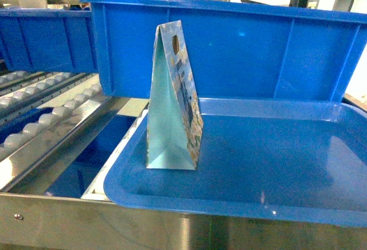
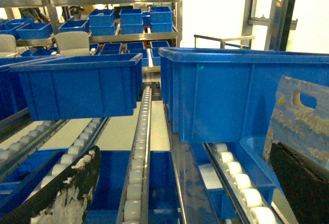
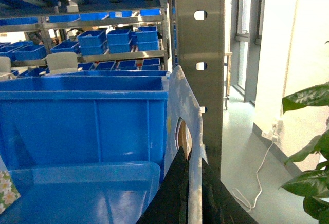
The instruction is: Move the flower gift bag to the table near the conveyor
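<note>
Right hand (image 3: 194, 183) sits at the bottom of its wrist view with the dark fingers (image 3: 169, 198) drawn narrow on either side of the thin pale edge of a flower gift bag (image 3: 180, 100); we judge it pinched there. Left hand (image 2: 185, 152) is spread wide and holds nothing; one worn finger (image 2: 77, 183) lies at the lower left of its frame, the other at the lower right.

In the head view a flower gift bag (image 1: 172, 118) stands upright at the left end of the blue tray (image 1: 172, 201) with no hand in frame; it is not the bag pinched in the right wrist view. The left wrist view catches it at the right edge (image 2: 298, 116).

We take the step in hand to be the move to the worktop. The worktop shows in no view, so the next move calls for keeping the bag clear of the tray and turning until the worktop is found.

Room is tight behind, where the large blue bin (image 1: 241, 49) rises just beyond the bag. The conveyor (image 1: 34, 124) runs along the left and a steel post (image 3: 200, 54) stands close on the right, so the free way is up and back toward us.
</note>
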